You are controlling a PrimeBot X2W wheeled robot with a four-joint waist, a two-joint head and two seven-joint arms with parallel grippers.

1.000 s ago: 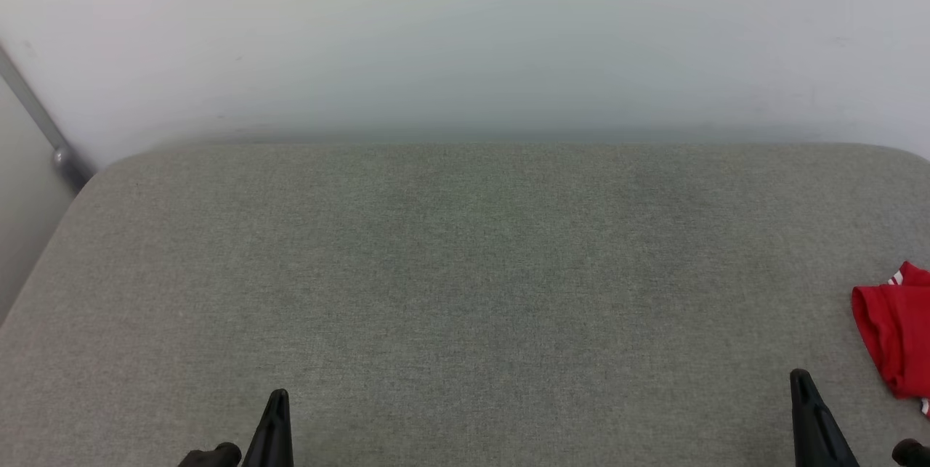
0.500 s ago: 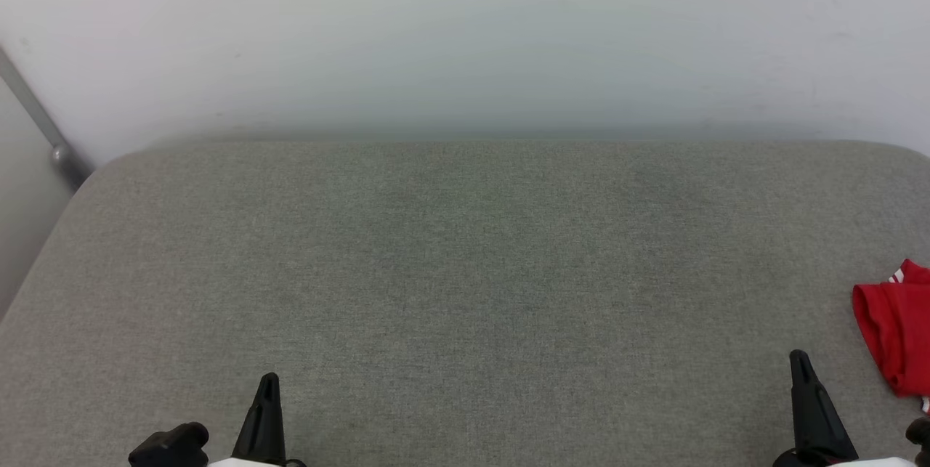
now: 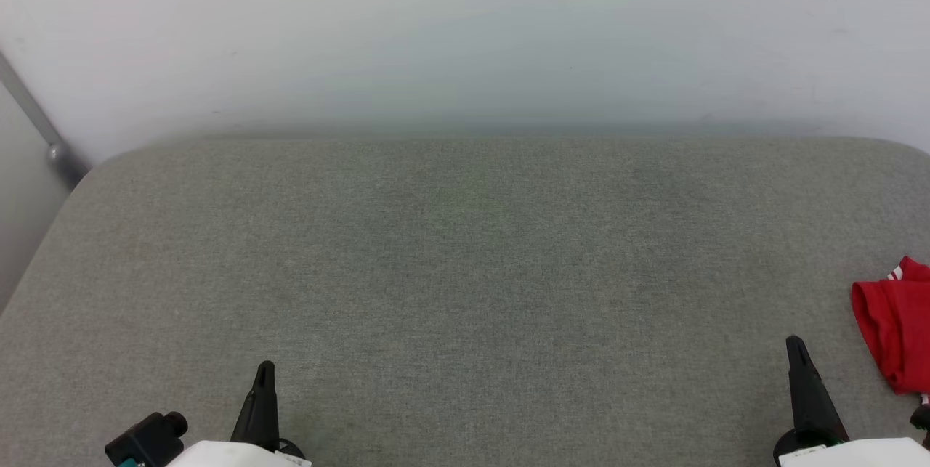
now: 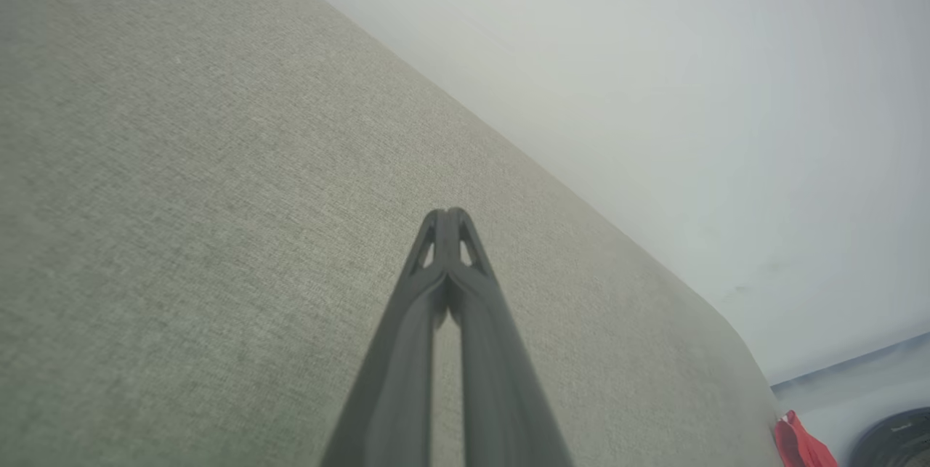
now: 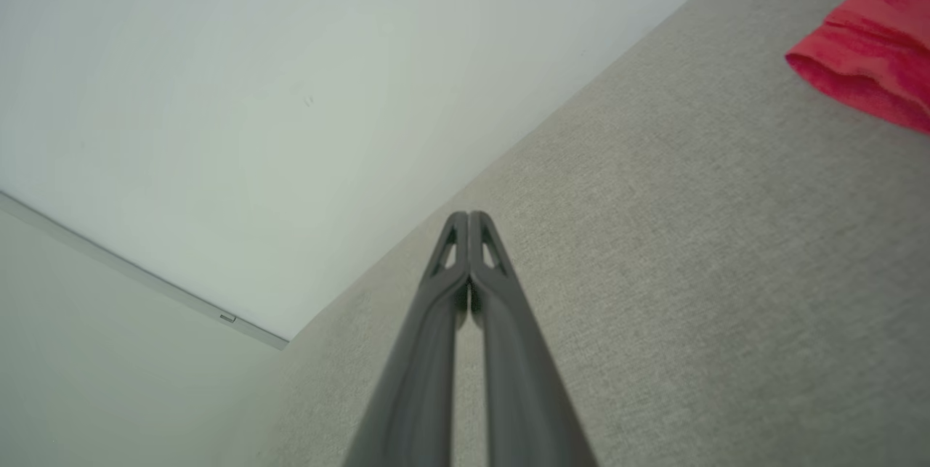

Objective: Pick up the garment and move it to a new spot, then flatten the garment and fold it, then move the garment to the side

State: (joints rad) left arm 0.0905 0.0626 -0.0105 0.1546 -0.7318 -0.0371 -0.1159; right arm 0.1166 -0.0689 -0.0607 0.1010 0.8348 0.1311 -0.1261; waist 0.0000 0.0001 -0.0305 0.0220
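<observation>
— What's the surface?
— A grey-green woven fabric top (image 3: pixel 465 271), rounded at its far corners, evenly lit.
— And behind it?
— A plain pale wall (image 3: pixel 465 31); a grey metal bar (image 3: pixel 35 117) slants down it at the left.

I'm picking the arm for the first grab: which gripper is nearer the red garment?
Right. The right gripper is just beside the red garment, on its left and apart from it; the left gripper is far off across the grey fabric surface.
</observation>
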